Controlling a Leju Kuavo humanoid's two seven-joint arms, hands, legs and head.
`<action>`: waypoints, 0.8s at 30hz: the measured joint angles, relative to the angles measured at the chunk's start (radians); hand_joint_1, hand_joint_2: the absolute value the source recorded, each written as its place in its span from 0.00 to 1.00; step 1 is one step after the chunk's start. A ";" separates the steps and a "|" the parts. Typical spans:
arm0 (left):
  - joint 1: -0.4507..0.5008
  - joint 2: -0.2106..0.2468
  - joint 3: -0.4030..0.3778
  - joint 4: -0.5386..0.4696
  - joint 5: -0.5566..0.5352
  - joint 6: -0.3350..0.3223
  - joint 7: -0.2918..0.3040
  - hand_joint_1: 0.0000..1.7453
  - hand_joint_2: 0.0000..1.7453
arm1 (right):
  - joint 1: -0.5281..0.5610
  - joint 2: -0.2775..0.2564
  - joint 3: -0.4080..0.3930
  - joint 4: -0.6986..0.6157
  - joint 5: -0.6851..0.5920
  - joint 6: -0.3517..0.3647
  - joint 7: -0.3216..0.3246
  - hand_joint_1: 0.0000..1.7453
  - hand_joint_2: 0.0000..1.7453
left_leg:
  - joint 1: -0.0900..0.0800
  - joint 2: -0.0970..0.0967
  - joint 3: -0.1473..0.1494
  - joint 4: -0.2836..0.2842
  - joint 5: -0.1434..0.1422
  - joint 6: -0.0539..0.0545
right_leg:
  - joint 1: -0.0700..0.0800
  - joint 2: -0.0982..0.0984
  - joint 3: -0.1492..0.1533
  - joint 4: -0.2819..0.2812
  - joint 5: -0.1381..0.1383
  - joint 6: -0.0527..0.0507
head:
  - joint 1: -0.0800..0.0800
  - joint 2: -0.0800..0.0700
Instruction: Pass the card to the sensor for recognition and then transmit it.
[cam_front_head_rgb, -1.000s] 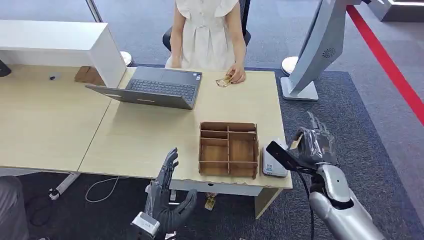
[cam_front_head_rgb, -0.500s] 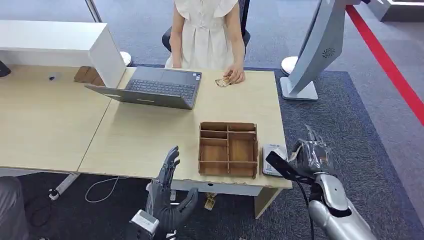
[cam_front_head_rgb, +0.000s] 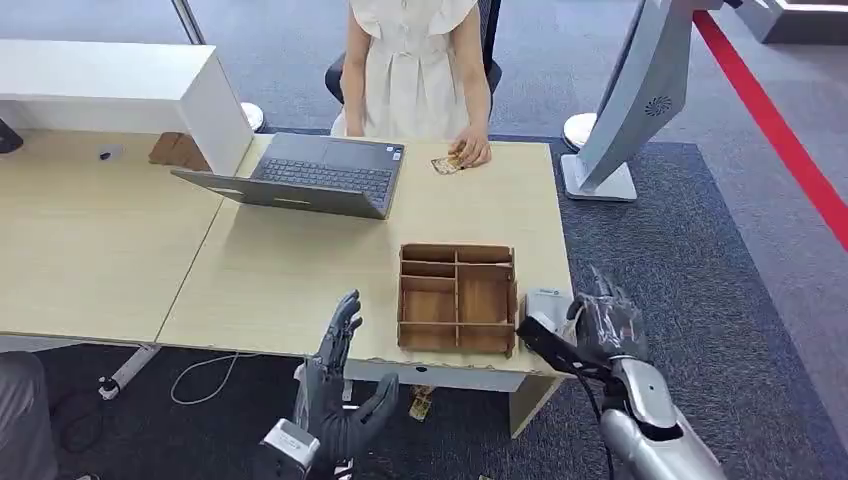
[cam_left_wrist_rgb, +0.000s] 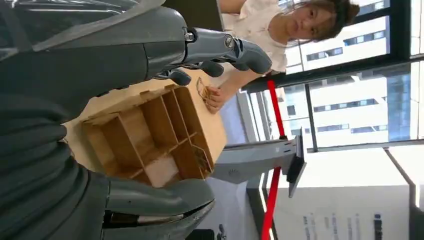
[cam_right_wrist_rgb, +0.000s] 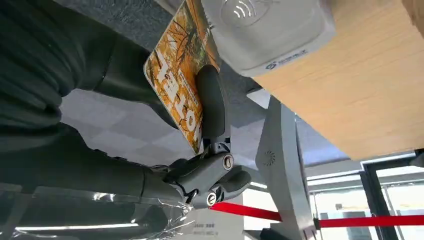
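Right robot hand (cam_right_wrist_rgb: 165, 150) is pinching the orange printed card (cam_right_wrist_rgb: 177, 85) between thumb and fingers, card edge just beside the white plastic card sensor (cam_right_wrist_rgb: 270, 32) at the tabletop (cam_front_head_rgb: 300, 270) corner. Left robot hand (cam_front_head_rgb: 335, 395) is spread, holding nothing, well apart. My worry: the card looks tilted, though I can't tell the gap, so it may miss the sensor's face, fail to read, or nudge the sensor off the edge.
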 joint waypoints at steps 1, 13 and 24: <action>0.000 -0.002 0.001 0.000 -0.001 -0.006 -0.004 0.00 1.00 | -0.001 0.003 0.001 0.005 -0.001 -0.002 -0.002 1.00 1.00 | 0.000 0.000 0.000 0.000 0.000 0.000 | 0.000 0.000 0.000 0.000 0.000 0.000 | 0.000 0.000; -0.002 -0.011 0.007 0.029 -0.006 -0.017 -0.006 0.00 1.00 | -0.031 0.035 0.011 0.065 -0.003 -0.012 -0.014 1.00 1.00 | 0.000 0.000 0.000 0.000 0.000 0.000 | 0.000 0.000 0.000 0.000 0.000 0.000 | 0.000 0.000; -0.001 -0.011 0.007 0.035 -0.006 -0.017 -0.007 0.00 1.00 | -0.036 0.043 0.016 0.076 -0.003 -0.010 -0.017 1.00 1.00 | 0.000 0.000 0.000 0.000 0.000 0.000 | 0.000 0.000 0.000 0.000 0.000 0.000 | 0.000 0.000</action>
